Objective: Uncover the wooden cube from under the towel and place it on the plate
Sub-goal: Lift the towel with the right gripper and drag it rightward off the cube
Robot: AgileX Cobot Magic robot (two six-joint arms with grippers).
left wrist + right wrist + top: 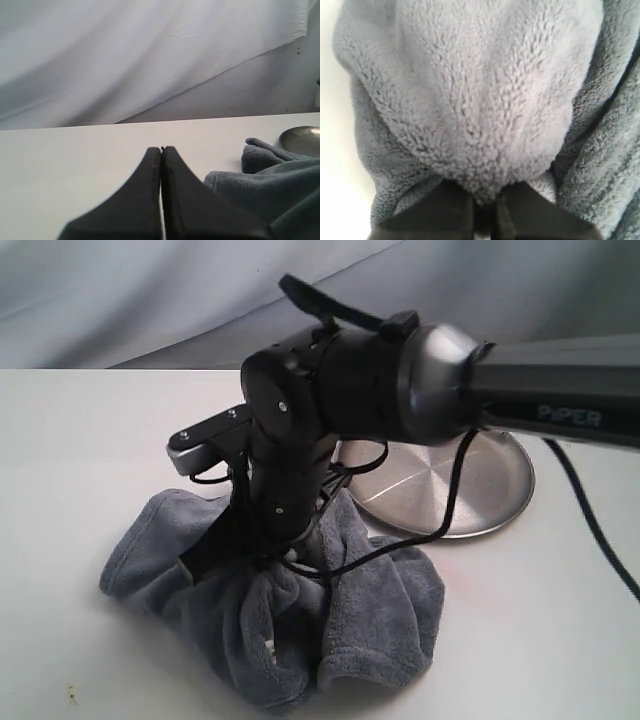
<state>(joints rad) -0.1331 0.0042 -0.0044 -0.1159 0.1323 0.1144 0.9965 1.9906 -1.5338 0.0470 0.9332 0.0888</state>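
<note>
Grey-blue plush fleece towel (300, 620) is lying bunched in a soft heap on the white counter (80, 440). A round, shallow silver metal plate (480, 485) is sitting just behind it. The towel's far edge is close to the plate's rim, but whether they are touching cannot be told.

The black right arm (420, 380) is reaching in from the right side of the exterior view and pointing down into the middle of the heap. In the right wrist view, the right hand (482, 200) is pinching a rounded fold of fleece between its two black fingers. The left hand (161, 150) is hovering over bare counter beside the towel, its fingers pressed together and holding nothing.

The pale wooden cube is not showing in any view. It is probably lying hidden under the heap, though no clear bulge is marking the spot.

The towel is looking limp, light and thick, so it will likely drape and drag rather than lift cleanly. A pinch on a raised fold seems a sound place to hold it. The cube will probably be rigid, light and smooth-sided, best taken across two opposite flat faces.
</note>
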